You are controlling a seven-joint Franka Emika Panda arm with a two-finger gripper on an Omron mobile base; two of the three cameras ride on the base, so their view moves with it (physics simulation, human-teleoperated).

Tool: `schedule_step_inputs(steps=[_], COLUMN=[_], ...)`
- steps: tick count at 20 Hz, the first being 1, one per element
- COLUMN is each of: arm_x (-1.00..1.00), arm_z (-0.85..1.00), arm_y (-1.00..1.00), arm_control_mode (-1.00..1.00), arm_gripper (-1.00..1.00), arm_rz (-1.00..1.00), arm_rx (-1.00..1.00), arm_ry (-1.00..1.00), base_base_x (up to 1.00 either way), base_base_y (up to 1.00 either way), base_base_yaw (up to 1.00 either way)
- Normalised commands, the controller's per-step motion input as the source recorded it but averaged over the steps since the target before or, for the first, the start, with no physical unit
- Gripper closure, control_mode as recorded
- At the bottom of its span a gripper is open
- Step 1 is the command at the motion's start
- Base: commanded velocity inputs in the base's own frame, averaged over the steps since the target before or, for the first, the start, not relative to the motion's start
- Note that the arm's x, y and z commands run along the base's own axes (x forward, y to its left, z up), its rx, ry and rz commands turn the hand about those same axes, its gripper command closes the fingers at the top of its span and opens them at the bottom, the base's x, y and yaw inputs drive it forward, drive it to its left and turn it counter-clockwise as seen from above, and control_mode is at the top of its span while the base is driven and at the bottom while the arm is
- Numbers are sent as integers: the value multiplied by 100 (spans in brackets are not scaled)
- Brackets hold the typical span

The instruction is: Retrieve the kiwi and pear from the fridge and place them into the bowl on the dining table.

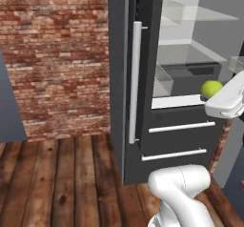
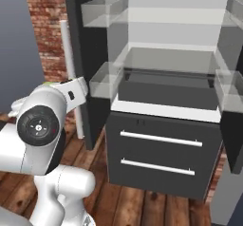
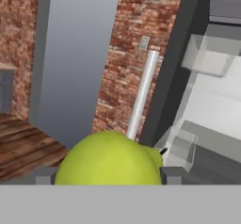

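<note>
**Pear in the claw, outside the open fridge**

We see the pear (image 3: 110,159), a bright yellow-green ball, seated between the 2 dark finger tips of the claw (image 3: 109,175) in the hand view; 1 tip presses each flank, so we read the claw as clenched on the fruit, its jaws standing wide only because the pear is wide. The grip falls across the fruit's broadest part, which we judge keeps a round, smooth body from rolling out during carriage.

In the left base view the pear (image 1: 211,88) shows just past the white hand, level with the lower lip of the fridge (image 1: 143,78) compartment and in front of it, resting on no shelf. The fridge door stands swung aside, its long white bar handle (image 1: 135,83) facing us, which leaves the glass shelves (image 2: 166,16) and the 2 lower drawers (image 2: 161,154) exposed to the arm. In the right base view the arm's forward segment crosses in front of the door edge, and a sliver of green peeks above the wrist.

We judge the pear to be retrieved, while its carriage to the bowl on the tabletop is not yet done. The kiwi cannot be made out on any shelf from these angles. The chief risk we foresee is the hand brushing the door or its handle as it swings away.
</note>
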Motion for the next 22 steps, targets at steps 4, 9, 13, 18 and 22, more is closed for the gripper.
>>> schedule_step_inputs(steps=[4,9,13,18,22], arm_x=[0,0,0,0,0], arm_z=[0,0,0,0,0], arm_y=[0,0,0,0,0], arm_control_mode=[100,100,100,100,100], arm_gripper=[100,100,100,100,100], arm_rz=[0,0,0,0,0], arm_rx=[0,0,0,0,0], arm_ry=[0,0,0,0,0], base_base_x=[-16,-10,-4,0,0], base_base_y=[67,70,74,72,69], base_base_yaw=[5,5,6,7,10])
